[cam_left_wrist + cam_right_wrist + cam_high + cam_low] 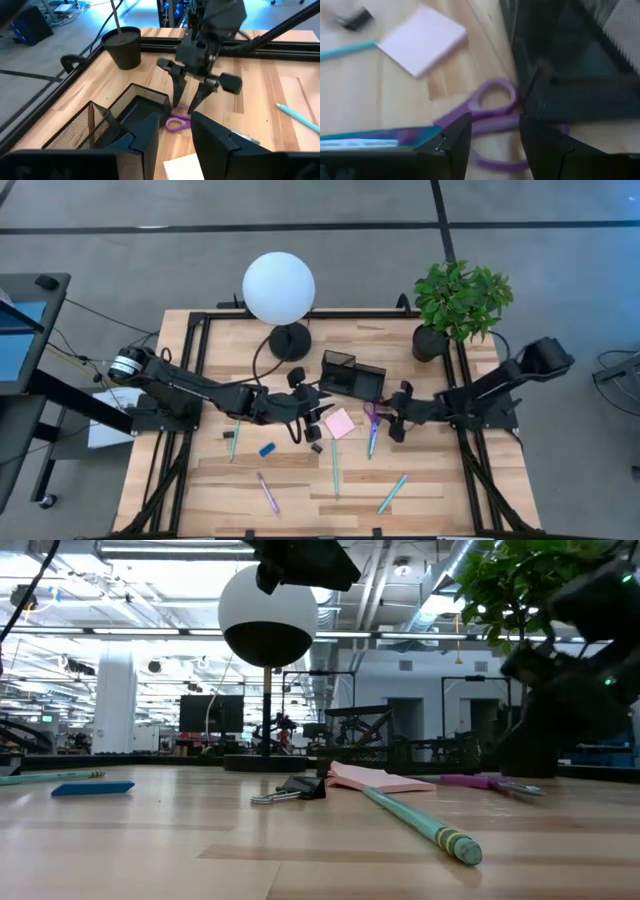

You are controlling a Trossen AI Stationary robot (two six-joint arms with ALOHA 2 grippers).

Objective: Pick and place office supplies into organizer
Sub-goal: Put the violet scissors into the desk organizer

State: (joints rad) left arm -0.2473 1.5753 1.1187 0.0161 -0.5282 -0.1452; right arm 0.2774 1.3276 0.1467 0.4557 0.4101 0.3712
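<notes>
At frame centre, the right pincer [187, 97] hangs open over the purple scissors [495, 117] beside the organizer [352, 374]; next, probably lower and close. Left pincer [172, 135] waits open nearby.

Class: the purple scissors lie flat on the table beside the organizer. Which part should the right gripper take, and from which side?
Probably the neck, where the handle loops meet the blades, from the right, at a slant. The scissors lie flat, so a slanted pinch fits. One loop sits against the organizer, so the fingers should close away from that wall. The right gripper hangs open above the handles.
</notes>
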